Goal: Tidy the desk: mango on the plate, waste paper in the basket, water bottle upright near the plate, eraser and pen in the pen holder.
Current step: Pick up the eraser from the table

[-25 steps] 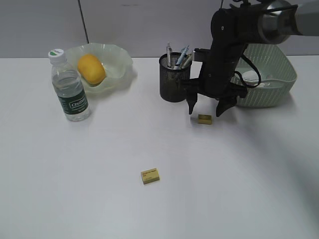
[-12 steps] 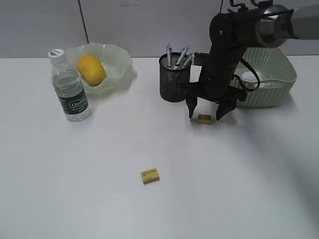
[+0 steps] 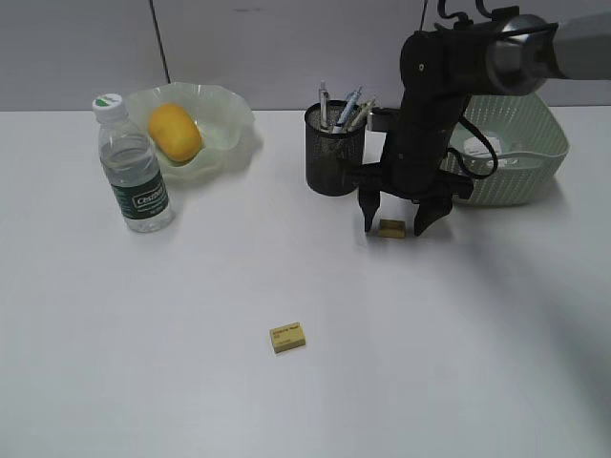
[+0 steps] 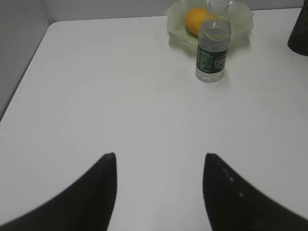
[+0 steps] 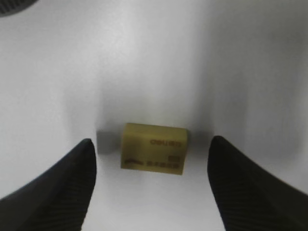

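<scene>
A small yellow eraser point(image 3: 391, 227) point(image 5: 154, 148) lies flat on the white desk point(image 3: 191, 363), just in front of the black mesh pen holder point(image 3: 334, 153), which holds several pens point(image 3: 346, 107). My right gripper point(image 3: 393, 230) point(image 5: 151, 139) is open and low over this eraser, one finger on each side, with gaps showing. A second eraser point(image 3: 288, 337) lies at the front middle. The mango point(image 3: 175, 132) point(image 4: 198, 20) rests in the plate point(image 3: 229, 105). The water bottle point(image 3: 134, 172) point(image 4: 211, 53) stands upright beside it. My left gripper point(image 4: 160, 155) hangs open over bare desk.
The pale green basket point(image 3: 525, 153) sits at the back right behind my right arm, with something white point(image 3: 474, 146) inside. The desk's left edge point(image 4: 29, 62) runs beside the left gripper. A grey wall backs the desk.
My right gripper has barely moved, and its fingers still straddle the eraser by the pen holder. Its jaws have narrowed a little. Nothing else has moved.
</scene>
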Robot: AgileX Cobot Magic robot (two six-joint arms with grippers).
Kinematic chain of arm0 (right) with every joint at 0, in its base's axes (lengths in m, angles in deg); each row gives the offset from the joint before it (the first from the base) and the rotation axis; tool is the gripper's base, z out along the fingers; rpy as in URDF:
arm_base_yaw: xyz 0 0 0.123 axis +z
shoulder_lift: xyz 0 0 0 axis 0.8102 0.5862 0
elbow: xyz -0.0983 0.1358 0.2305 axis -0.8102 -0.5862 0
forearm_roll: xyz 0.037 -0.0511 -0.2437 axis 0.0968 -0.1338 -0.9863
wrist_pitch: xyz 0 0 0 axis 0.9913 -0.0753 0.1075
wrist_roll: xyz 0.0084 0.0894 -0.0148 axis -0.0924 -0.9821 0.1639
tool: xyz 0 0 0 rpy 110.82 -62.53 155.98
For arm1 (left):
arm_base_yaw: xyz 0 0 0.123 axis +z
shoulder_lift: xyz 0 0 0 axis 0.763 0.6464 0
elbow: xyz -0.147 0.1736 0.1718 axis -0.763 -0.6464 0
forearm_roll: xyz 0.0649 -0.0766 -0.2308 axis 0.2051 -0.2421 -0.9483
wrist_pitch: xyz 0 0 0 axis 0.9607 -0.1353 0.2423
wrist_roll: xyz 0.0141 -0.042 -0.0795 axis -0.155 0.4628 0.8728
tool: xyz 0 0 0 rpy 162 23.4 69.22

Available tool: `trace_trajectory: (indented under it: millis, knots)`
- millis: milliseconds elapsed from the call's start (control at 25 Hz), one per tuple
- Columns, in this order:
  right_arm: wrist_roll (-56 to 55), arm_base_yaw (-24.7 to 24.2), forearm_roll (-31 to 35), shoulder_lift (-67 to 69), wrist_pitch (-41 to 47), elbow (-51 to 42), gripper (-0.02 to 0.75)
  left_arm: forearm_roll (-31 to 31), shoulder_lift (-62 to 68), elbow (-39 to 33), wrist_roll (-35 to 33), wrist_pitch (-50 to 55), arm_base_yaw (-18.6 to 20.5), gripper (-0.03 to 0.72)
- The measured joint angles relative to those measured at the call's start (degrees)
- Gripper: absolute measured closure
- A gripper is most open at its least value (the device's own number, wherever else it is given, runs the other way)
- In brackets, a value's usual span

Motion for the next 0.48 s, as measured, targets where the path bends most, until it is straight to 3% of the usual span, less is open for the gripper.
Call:
trace_trajectory:
  millis: [480]
  knots:
    - [-0.06, 0.0, 0.0, 0.0, 0.0, 0.0, 0.174, 0.0, 0.0, 0.0, 0.0, 0.0, 0.0, 0.253]
